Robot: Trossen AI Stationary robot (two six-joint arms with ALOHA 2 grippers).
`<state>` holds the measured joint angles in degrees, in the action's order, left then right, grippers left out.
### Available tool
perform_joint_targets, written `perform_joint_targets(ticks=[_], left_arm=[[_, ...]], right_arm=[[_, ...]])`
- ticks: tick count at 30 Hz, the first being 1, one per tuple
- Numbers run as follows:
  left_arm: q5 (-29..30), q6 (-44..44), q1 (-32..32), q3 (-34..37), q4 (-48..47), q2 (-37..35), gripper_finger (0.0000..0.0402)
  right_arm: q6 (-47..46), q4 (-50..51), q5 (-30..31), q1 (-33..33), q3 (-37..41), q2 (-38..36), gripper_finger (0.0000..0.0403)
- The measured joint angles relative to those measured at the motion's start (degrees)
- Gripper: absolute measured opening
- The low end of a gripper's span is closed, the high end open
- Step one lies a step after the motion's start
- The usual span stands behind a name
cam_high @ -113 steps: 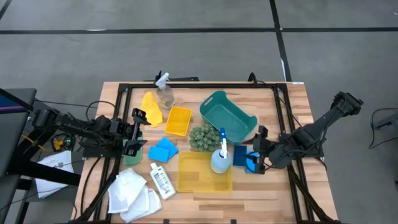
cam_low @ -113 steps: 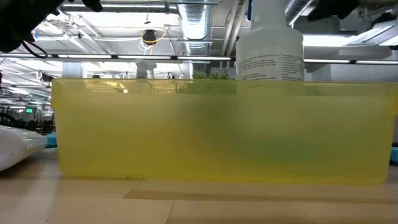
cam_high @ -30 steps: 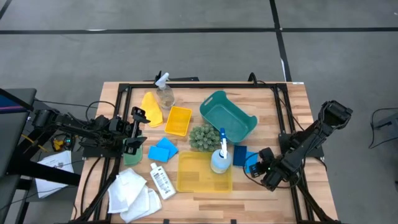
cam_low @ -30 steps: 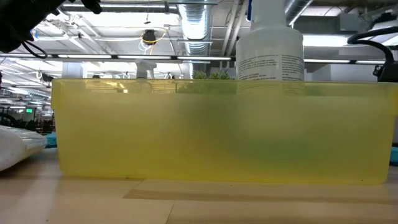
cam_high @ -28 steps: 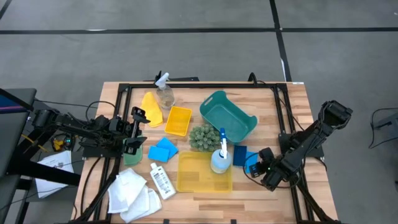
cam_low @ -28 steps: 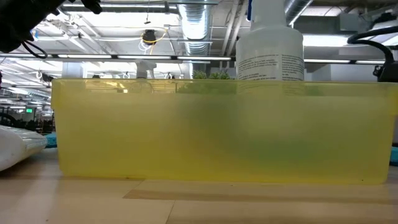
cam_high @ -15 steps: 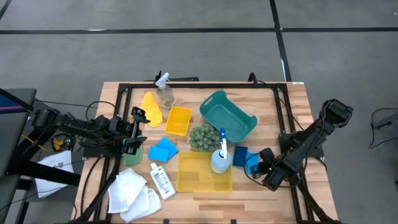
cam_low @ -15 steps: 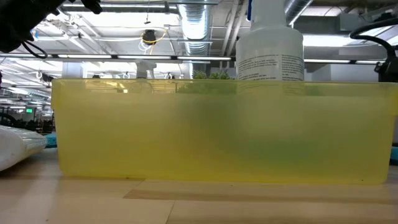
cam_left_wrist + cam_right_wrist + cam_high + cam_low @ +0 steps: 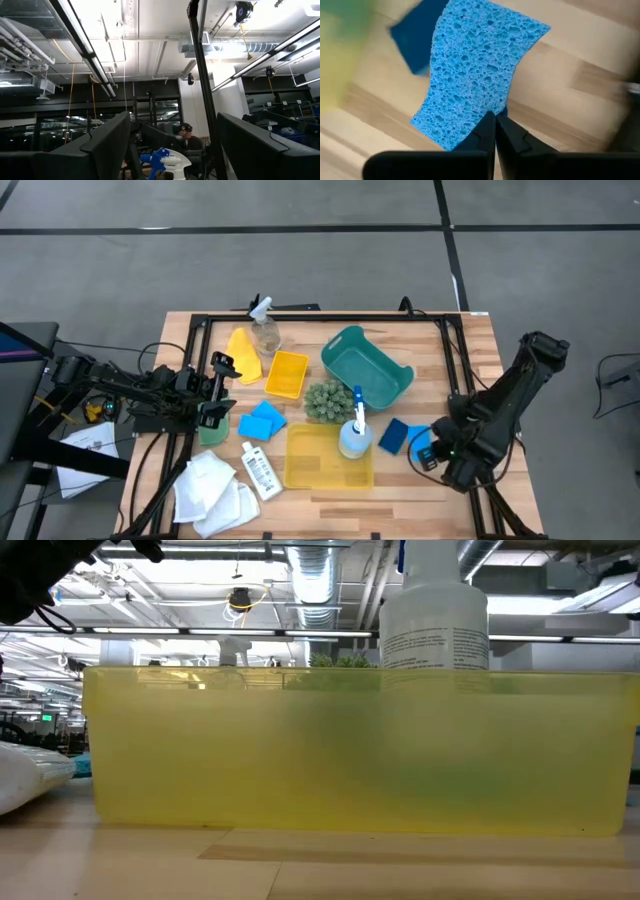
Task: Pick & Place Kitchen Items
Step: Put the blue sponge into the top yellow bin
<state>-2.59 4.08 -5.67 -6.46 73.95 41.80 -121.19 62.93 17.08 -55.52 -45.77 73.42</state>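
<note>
Low view: bottle label [image 9: 436, 647] seemingly illegible.

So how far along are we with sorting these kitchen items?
Early. Done: only the blue-capped spray bottle stands in the large yellow bin. In hand: the right gripper is shut on a light blue sponge, lifted above a darker blue sponge. Left: two sponges, white cloths, the small white bottle and the clear spray bottle. The left gripper waits, open.
</note>
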Motion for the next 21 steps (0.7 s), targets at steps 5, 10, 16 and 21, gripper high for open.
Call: perform_joint_targets(ticks=[5, 10, 16, 21], left_arm=[[0.0, 0.1, 0.0, 0.0, 0.0, 0.0, 0.029], [0.0, 0.2, 0.0, 0.0, 0.0, 0.0, 0.029], [0.0, 0.2, 0.0, 0.0, 0.0, 0.0, 0.029], [0.0, 0.1, 0.0, 0.0, 0.0, 0.0, 0.029]], right_arm=[[3.5, 8.0, -5.9, 1.0, -4.9, 3.2, 0.0], [9.5, 14.8, -12.0, 3.5, -10.3, 8.5, 0.0], [20.7, 22.3, -20.4, 8.7, -16.3, 14.8, 0.0], [33.4, 26.7, -26.9, 14.7, -19.6, 19.7, 0.0]])
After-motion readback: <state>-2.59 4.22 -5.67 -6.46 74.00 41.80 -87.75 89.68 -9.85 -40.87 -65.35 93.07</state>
